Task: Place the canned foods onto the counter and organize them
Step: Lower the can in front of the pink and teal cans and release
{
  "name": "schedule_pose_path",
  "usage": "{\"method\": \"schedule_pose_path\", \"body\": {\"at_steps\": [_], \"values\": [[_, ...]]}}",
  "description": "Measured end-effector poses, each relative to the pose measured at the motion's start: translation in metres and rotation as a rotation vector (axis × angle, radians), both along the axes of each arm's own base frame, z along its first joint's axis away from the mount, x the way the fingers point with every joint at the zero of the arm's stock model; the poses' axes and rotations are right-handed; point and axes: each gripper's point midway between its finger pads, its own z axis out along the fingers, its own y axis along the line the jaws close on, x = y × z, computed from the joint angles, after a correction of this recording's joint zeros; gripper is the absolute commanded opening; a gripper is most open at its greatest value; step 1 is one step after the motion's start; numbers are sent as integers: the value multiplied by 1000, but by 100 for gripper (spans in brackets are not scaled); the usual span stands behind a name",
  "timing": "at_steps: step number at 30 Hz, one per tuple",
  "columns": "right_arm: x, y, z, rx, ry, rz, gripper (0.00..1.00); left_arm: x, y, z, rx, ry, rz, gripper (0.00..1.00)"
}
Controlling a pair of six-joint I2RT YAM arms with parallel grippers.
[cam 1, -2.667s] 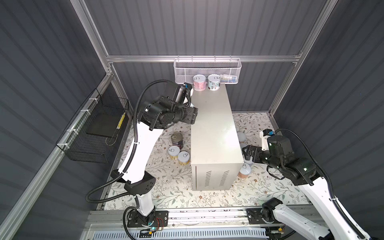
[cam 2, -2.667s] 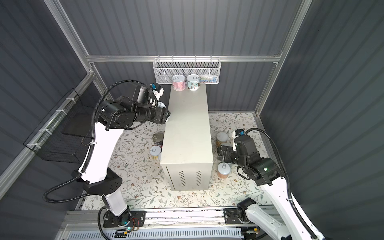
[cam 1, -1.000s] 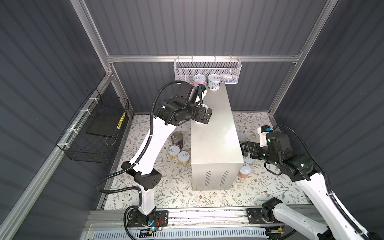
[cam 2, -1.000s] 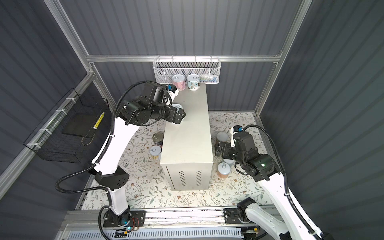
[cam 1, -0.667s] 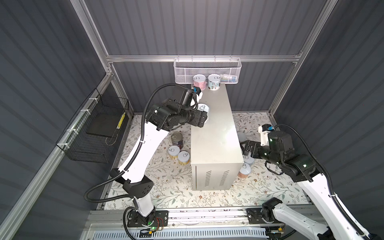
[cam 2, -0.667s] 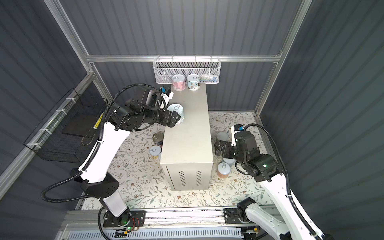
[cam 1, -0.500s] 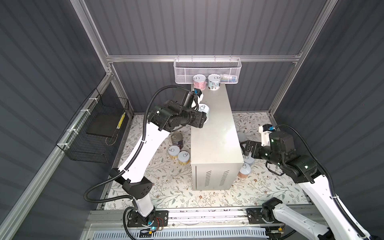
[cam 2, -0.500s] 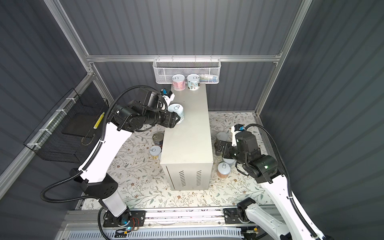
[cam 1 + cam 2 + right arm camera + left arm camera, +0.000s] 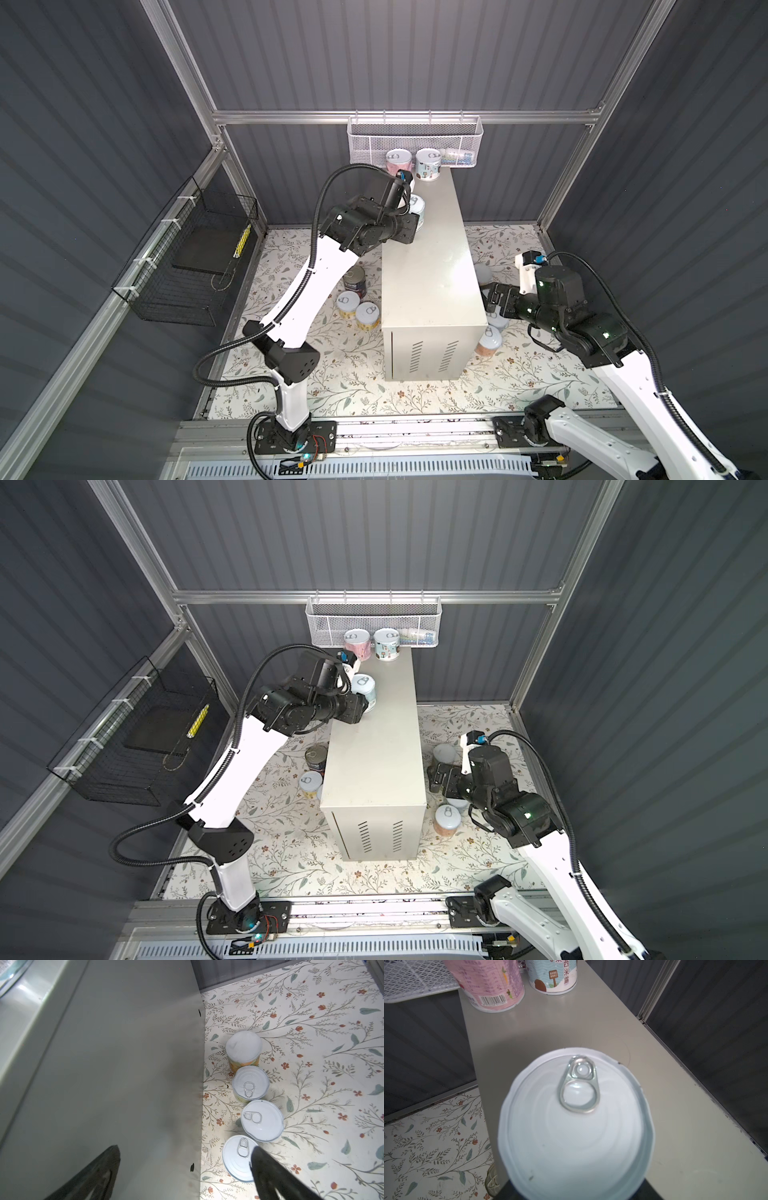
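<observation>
Three cans are up on the counter point(image 9: 432, 270), a cream sheet-metal box with vent slits in its near end. A pink can point(image 9: 399, 163) and a blue can point(image 9: 429, 165) stand side by side at the far end, in front of the white mesh basket point(image 9: 374, 143). The third can point(image 9: 417, 206) stands upright near the left edge, with the left gripper point(image 9: 409, 227) clamped on its side. The left wrist view adds a barcode on the pink label and Chinese characters on the blue one. In that view the third can's white lid and silver pull tab fill the frame and hide the fingers. The left arm rises steeply from its base, bends at the elbow and reaches in level with the counter top. On the floral mat point(image 9: 332, 374), a tall dark can point(image 9: 354, 280) and two small cans point(image 9: 368, 313) stand left of the counter. To the right, both top views lose part of the line behind the right arm. The right wrist view shows a row of four cans point(image 9: 262, 1120) close together along the counter's wall, one lid plain and three with tabs. The right gripper point(image 9: 494, 297) hangs high beside that wall, jaws wide apart and holding nothing. One of its fingers point(image 9: 93, 1176) is over the wall and the other is over the nearest lid.
</observation>
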Motion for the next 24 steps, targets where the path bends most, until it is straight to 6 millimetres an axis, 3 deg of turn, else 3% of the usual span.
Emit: {"method": "schedule_pose_path", "body": {"at_steps": [9,24], "values": [[9,5,4,16,-24,6,99,35,-11,-9,15,-45,41,63],[20,9,-3,-9,-6,10,99,75,24,9,-39,-120,145,67]]}}
